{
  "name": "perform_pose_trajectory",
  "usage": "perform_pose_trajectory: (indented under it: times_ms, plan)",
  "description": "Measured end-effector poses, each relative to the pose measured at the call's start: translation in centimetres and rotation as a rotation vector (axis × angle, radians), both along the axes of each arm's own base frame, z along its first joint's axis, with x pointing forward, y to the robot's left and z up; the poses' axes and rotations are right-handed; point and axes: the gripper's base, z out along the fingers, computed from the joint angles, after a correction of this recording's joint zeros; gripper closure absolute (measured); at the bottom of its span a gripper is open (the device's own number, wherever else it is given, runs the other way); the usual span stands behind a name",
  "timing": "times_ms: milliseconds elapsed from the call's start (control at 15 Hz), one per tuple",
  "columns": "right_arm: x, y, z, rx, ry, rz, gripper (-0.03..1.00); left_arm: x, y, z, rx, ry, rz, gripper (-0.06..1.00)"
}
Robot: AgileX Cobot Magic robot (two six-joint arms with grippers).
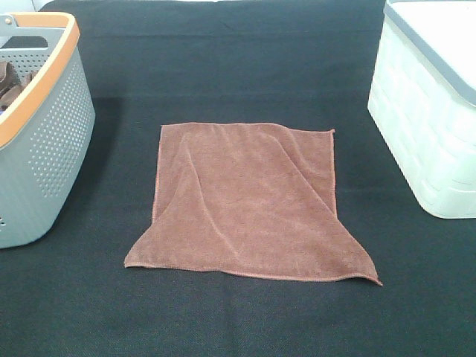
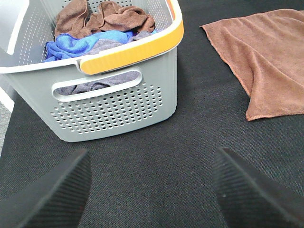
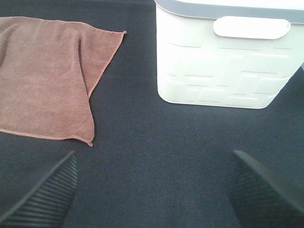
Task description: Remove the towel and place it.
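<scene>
Exterior high view: towel (image 1: 249,204) lies flat between grey basket (image 1: 41,126) and white bin (image 1: 431,111); both grippers gape, empty. Placing looks done; retreat probably follows.

The towel (image 1: 249,204) is lying spread out on the black surface, midway between the two containers and apart from both. It is showing as a reddish-brown, soft, plain cloth with a thin stitched hem. Its shape is running roughly square, the near edge flaring wider than the far edge, with the near corners pulling outward. Shallow folds are running diagonally from the far edge. Nothing is resting on it or touching it.
</scene>
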Motion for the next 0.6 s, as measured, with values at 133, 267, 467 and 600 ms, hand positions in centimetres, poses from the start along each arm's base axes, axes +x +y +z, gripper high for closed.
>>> perform_pose_trajectory:
  times_ms: [133, 267, 467, 600]
  plan:
    - [0.00, 0.00, 0.00, 0.000, 0.000, 0.000, 0.16, 0.00, 0.00, 0.00, 0.000, 0.000, 0.000, 0.25]
    - [0.00, 0.00, 0.00, 0.000, 0.000, 0.000, 0.16, 0.00, 0.00, 0.00, 0.000, 0.000, 0.000, 0.25]
    - [0.00, 0.00, 0.00, 0.000, 0.000, 0.000, 0.16, 0.00, 0.00, 0.00, 0.000, 0.000, 0.000, 0.25]
    - [0.00, 0.00, 0.00, 0.000, 0.000, 0.000, 0.16, 0.00, 0.00, 0.00, 0.000, 0.000, 0.000, 0.25]
